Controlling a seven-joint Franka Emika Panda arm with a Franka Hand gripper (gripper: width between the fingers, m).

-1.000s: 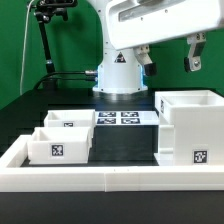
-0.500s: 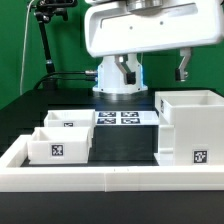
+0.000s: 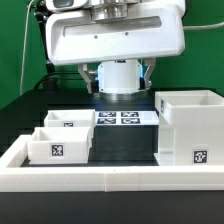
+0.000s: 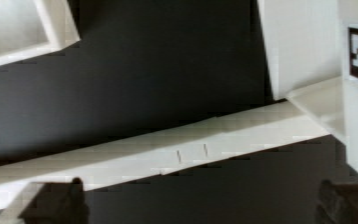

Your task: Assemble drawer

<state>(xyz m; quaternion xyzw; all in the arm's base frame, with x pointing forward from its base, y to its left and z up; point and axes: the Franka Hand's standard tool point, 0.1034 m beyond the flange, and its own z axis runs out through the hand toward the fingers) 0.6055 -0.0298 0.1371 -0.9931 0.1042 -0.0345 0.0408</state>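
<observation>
I read fingers point(image 4: 55, 200) apart, empty, over border wall point(image 4: 176, 155) at tabletop edge; straight descent likely strikes wall, misses trays point(image 3: 68, 146).

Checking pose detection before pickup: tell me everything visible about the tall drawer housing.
The housing is a white, plastic-looking, cube-like box with thick walls and an open top, upright on the black table at the exterior view's right, close behind the low border wall; contact there is unclear. One black-and-white square tag sits low on its near face. Its inside is mostly hidden. Nothing grips it; the two trays stand apart at the exterior view's left.
</observation>
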